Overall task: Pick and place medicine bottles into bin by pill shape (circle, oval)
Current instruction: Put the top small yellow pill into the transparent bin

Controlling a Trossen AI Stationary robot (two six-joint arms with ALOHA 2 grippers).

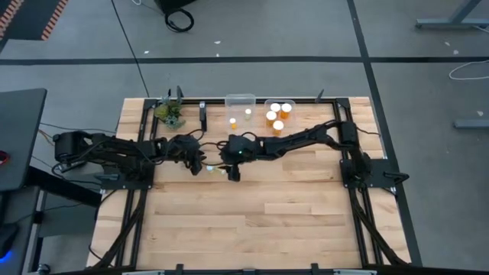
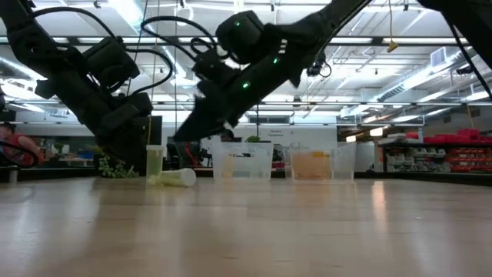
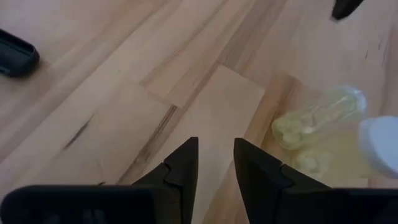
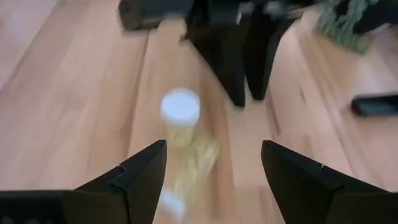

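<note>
Pick-up step in hand. Two bottles are sitting mid-table between the arms: one upright (image 2: 154,163), one lying on its side (image 2: 178,178). The right gripper (image 4: 212,163) is hovering over them, fingers spread wide, grasping nothing. The left gripper (image 3: 215,163) is pointing at bare wood beside them, fingers narrowly parted, empty. Next move, as judged: lowering the right gripper squarely around one bottle, then carrying it to a bin (image 1: 240,100) at the far edge.

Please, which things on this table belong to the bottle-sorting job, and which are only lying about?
Belong to the job:
- standing bottle
- lying bottle
- left bin and right bin
- binned bottles
- left gripper and right gripper, both open and beside the two loose bottles

Just lying about:
- plant sprig
</note>
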